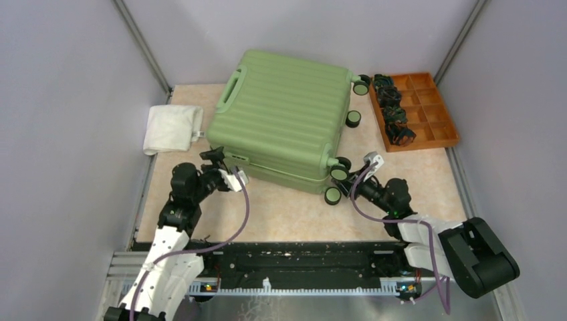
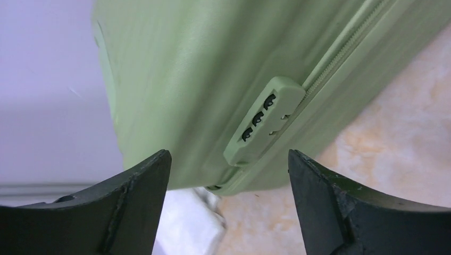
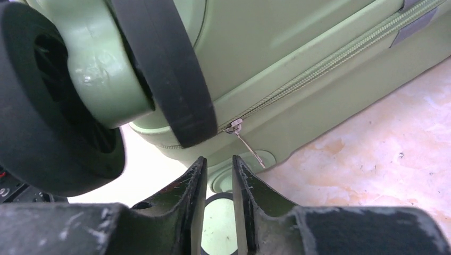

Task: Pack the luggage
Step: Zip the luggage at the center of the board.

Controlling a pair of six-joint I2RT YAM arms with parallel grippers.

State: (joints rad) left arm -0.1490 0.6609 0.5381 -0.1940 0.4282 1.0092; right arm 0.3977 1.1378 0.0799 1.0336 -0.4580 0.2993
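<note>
1. Lying flat and zipped shut, the green suitcase [image 1: 281,114] sits mid-frame in the overhead view on the beige tabletop [image 1: 294,221], with its handle at upper left and its wheels along its right side.
2. Left gripper [image 2: 228,154]: jaws spread wide, nothing between them. It sits at the suitcase's lower-left corner, pointed at the combination lock [image 2: 263,119] on the side wall, apart from it.
3. Right gripper [image 3: 219,159]: jaws drawn close with only a thin slit between them, at the suitcase's lower-right corner just under a black-and-green wheel [image 3: 53,101].
4. The zipper [image 3: 319,64] runs along the seam. Its metal pull [image 3: 247,146] hangs just beside one fingertip [image 3: 237,162]; the jaws do not pinch it.
5. A white folded cloth [image 1: 172,128] lies left of the suitcase, near the handle end.
6. An orange tray [image 1: 434,114] sits at upper right, close to the far wheels, with black items [image 1: 391,110] in its left compartments.
</note>
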